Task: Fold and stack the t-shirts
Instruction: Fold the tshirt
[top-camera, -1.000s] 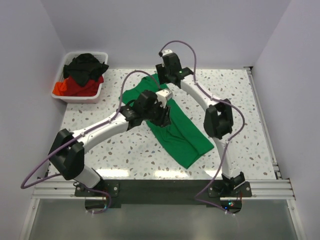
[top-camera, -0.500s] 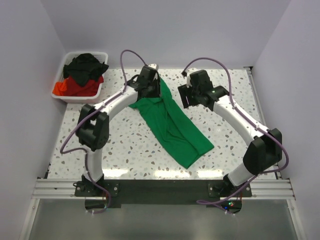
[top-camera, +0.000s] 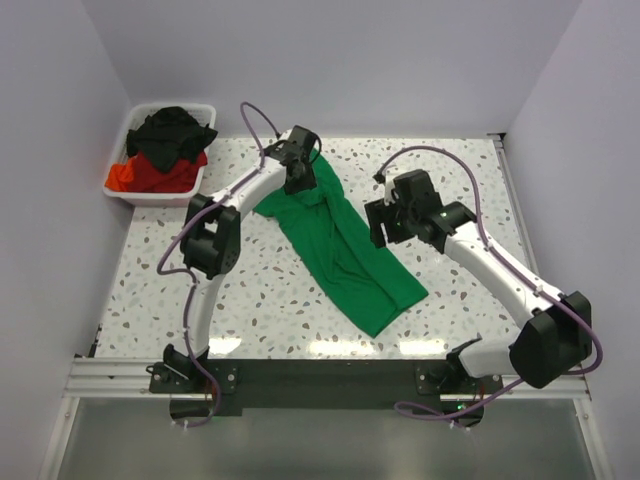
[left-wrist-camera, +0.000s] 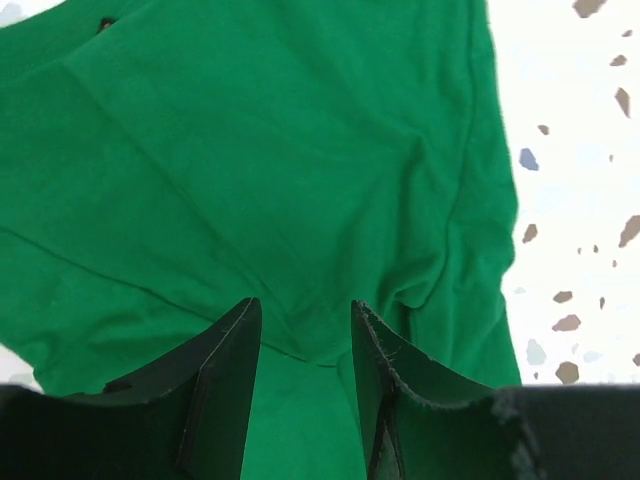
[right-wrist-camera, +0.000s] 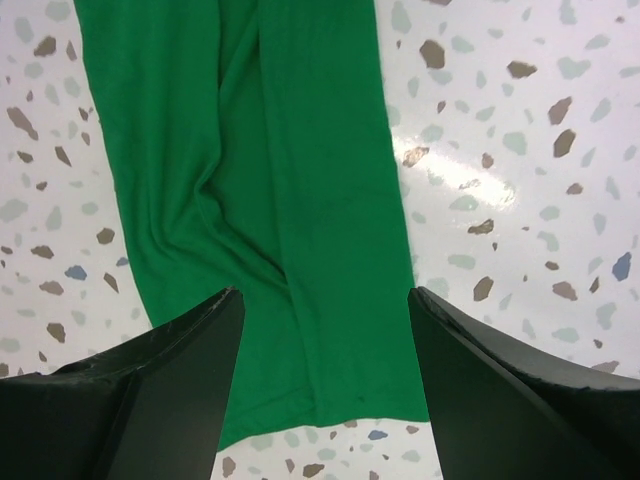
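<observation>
- The t-shirt (top-camera: 345, 250) lies on the table (top-camera: 230, 300), under and ahead of the left gripper (left-wrist-camera: 305, 335)'s jaws.
- It runs ahead between the right gripper (right-wrist-camera: 325, 315)'s jaws.
- The bin (top-camera: 158, 197) of heaped t-shirts (top-camera: 172, 135) sits well left of both.

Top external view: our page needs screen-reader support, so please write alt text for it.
A green t-shirt folded into a long strip lies diagonally on a speckled table. The left end effector is over its far end, the right end effector beside its middle; a white bin of black and red shirts sits at far left.
</observation>
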